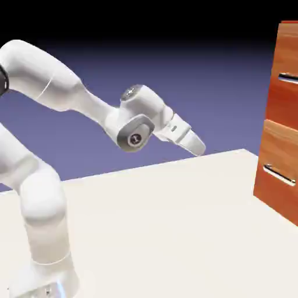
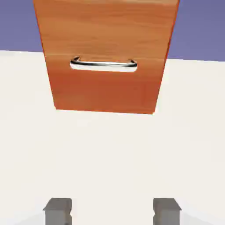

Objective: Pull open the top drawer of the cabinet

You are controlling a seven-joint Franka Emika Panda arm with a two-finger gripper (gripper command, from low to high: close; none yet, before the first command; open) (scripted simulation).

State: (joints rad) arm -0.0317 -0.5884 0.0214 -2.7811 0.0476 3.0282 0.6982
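Reddish-brown wood grain marks our cabinet [image 1: 278, 139], well apart from the arm at the exterior view's right, its top drawer [image 1: 283, 78] above the lower one and looking shut. We judge this the approach step: our gripper [image 2: 112, 212] has its jaws apart with nothing between them, so the next move should raise it and bring it forward to the upper silver handle [image 1: 288, 78].

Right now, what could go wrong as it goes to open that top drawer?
The hand view shows the lower handle, so it might pull the wrong drawer. The open gripper also sits well short of the cabinet; a crooked approach could bump the front or miss the upper handle.
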